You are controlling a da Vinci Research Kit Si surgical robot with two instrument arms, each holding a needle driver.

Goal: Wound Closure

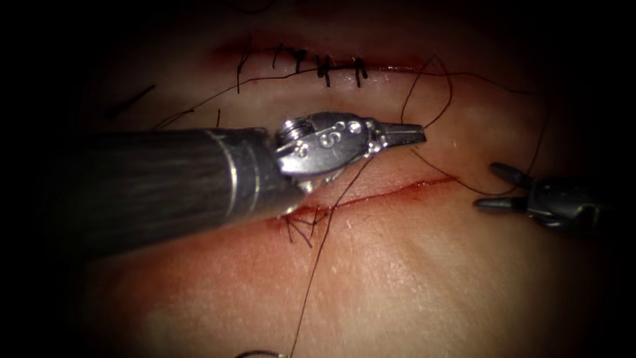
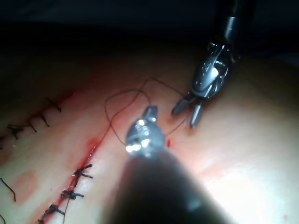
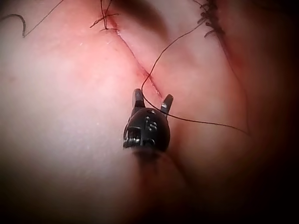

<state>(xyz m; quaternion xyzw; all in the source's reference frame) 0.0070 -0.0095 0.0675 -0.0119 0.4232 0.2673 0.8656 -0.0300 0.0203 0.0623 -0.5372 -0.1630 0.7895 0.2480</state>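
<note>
The tissue (image 1: pixel 411 278) has a lower cut (image 1: pixel 397 192) whose right part gapes, with stitches (image 1: pixel 301 229) at its left end. My left tool (image 1: pixel 405 134) reaches over the cut, jaws shut on a loop of the thread (image 1: pixel 440 109) at their tip; the left wrist view shows the left tool (image 2: pixel 150 111) and the loop (image 2: pixel 112 100). My right tool (image 1: pixel 495 189) sits at the cut's right end, open, with the thread (image 3: pixel 187 120) running between its jaws in the right wrist view (image 3: pixel 152 99). The needle (image 1: pixel 260 354) lies loose on the tissue near the front edge, held by neither tool.
A second cut farther back is closed by a row of dark stitches (image 1: pixel 324 66). Loose thread tails (image 1: pixel 132 99) trail across the tissue on the left. A long strand (image 1: pixel 318 265) runs from under the left tool down to the needle.
</note>
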